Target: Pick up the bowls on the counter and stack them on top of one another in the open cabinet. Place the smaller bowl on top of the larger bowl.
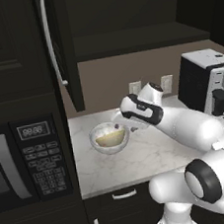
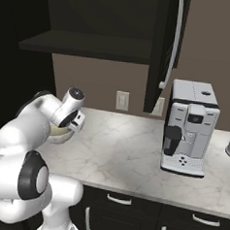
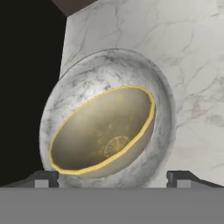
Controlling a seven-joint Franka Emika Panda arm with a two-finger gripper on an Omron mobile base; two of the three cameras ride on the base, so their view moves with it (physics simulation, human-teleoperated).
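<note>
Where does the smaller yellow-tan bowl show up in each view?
Left base view: smaller bowl left of centre, nested in the larger bowl.
Right base view: left edge, mostly behind the arm.
Hand view: centre, tilted inside the larger bowl.
Shared landmark: the counter.

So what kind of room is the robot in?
It looks like a kitchen. There's a white marble counter over dark drawers, a black microwave with a keypad built in beside it, and a silver and black coffee machine standing on the counter under dark wall cabinets.
</note>
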